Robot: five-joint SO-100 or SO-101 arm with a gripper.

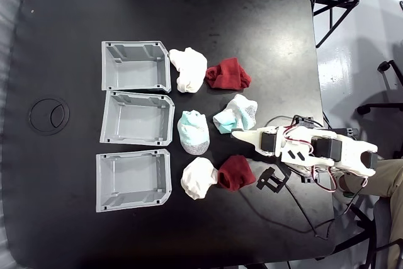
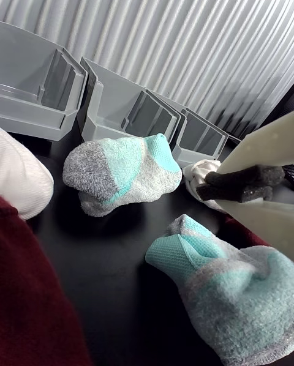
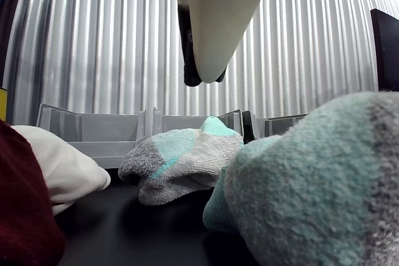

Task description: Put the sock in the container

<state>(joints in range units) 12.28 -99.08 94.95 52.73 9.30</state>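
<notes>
Worktop (image 1: pixel 208 17): we see a black round-edged surface in the fixed view, carrying three bins, six socks and the arm.
Containers: three light grey open bins stand in a column on the left of the fixed view, the top container (image 1: pixel 135 66), the middle container (image 1: pixel 137 118) and the bottom container (image 1: pixel 133 180); all three look empty.
Socks, top row: a white sock (image 1: pixel 187 68) lies just beside the top container, touching a dark red sock (image 1: pixel 228 75) on its right.
Socks, middle row: a teal-and-grey sock (image 1: pixel 193 132) lies just right of the middle container; a second teal-and-grey sock (image 1: pixel 235 114) sits near it, right at the arm's tip.
Socks, bottom row: another white sock (image 1: pixel 199 177) touches another dark red sock (image 1: pixel 235 172).
Arm (image 1: pixel 308 148): white, lying along the right side of the worktop and pointing left at the sock cluster.
Pincer (image 1: pixel 240 134): its tip is beside the second teal-and-grey sock; the jaws are shut, and we see nothing held.
In the way: the nearer teal-and-grey sock lies between the pincer and the middle container.
Open room: bare black surface spreads above the bins and left of them, where a ring mark (image 1: pixel 49 115) shows.
Edges: cables (image 1: pixel 302 209) trail near the right rim, and a chair base (image 1: pixel 384 86) stands off the worktop.
</notes>
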